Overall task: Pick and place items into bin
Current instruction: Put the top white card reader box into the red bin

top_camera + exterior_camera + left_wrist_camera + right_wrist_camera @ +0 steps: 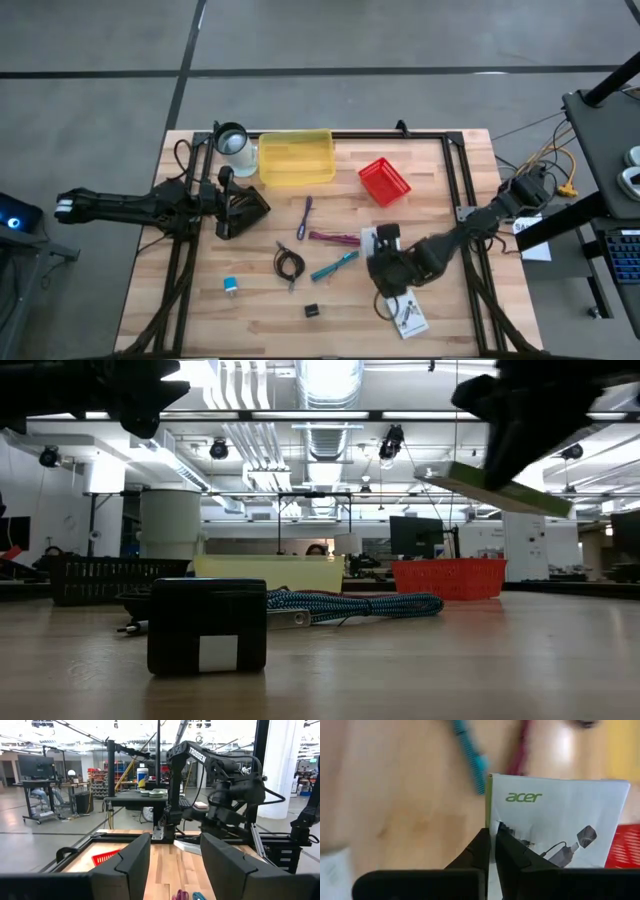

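Cards: we count two, one [560, 825] pinched in the right gripper [492, 845], one [410, 318] at lower right. Left gripper [175, 865] gapes, its tips in view.

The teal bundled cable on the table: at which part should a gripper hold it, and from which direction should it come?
Probably at the middle of the teal bundled cable, from straight above, with the fingers across its narrow width. It lies flat and slanted on the table; the maroon strip and the right gripper, shut on a white card, are close.
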Controlling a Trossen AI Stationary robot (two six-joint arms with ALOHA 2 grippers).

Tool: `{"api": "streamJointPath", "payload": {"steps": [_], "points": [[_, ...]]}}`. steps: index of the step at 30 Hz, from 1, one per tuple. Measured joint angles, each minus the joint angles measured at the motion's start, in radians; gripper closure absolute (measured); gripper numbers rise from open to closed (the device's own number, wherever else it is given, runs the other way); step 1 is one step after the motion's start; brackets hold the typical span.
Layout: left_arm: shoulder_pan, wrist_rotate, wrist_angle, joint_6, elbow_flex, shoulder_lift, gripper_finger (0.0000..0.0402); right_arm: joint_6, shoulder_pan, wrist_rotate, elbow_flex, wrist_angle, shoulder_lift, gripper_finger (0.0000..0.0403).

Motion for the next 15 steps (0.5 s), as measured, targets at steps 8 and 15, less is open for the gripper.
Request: {"api": "streamJointPath", "payload": {"steps": [8,15], "points": [[0.000,0.000,0.000,0.000,0.000,0.000,0.0242,0.007,-0.133,0.002,0.050,0.001,0.000,0.0394],[0.000,0.000,0.000,0.017,0.000,0.000,0.0242,0.081,-0.279,-0.002,0.108,-0.039,-0.003,0.0394]]}}
